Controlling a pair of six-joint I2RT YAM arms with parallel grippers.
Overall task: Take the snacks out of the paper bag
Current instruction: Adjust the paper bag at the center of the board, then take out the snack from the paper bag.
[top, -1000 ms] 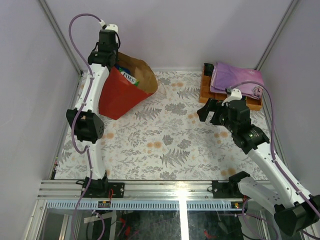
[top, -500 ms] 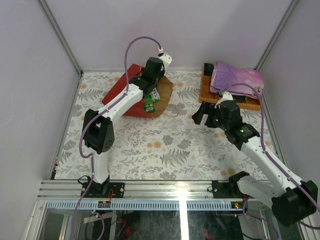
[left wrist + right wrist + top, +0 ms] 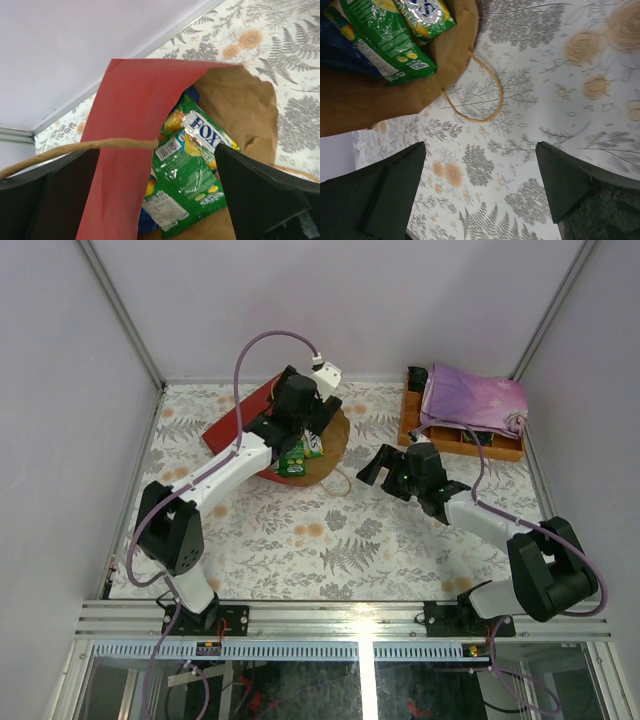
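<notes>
The paper bag (image 3: 232, 427) lies on its side at the back of the table, red outside, its brown mouth (image 3: 380, 102) facing right. Snacks spill from the mouth: a green Fox's pack (image 3: 195, 172) (image 3: 292, 459) (image 3: 382, 45), a second Fox's pack (image 3: 427, 14) and a blue packet (image 3: 144, 220) beneath. My left gripper (image 3: 156, 150) (image 3: 296, 436) hovers over the mouth with its jaws wide apart; the red upper flap (image 3: 132, 115) and a string handle (image 3: 75, 147) run between them, gripped by neither finger. My right gripper (image 3: 481, 145) (image 3: 381, 471) is open and empty, just right of the mouth, above the table.
A loose string handle (image 3: 482, 102) loops onto the floral tablecloth (image 3: 340, 540) in front of the bag. An orange wooden tray (image 3: 409, 422) with a folded purple cloth (image 3: 470, 395) stands at the back right. Pale walls close in the table's far and side edges.
The bag went from upright at the far left to lying on its side near the middle. My left gripper, which was shut on it, has opened. My right arm swung left toward the mouth.
</notes>
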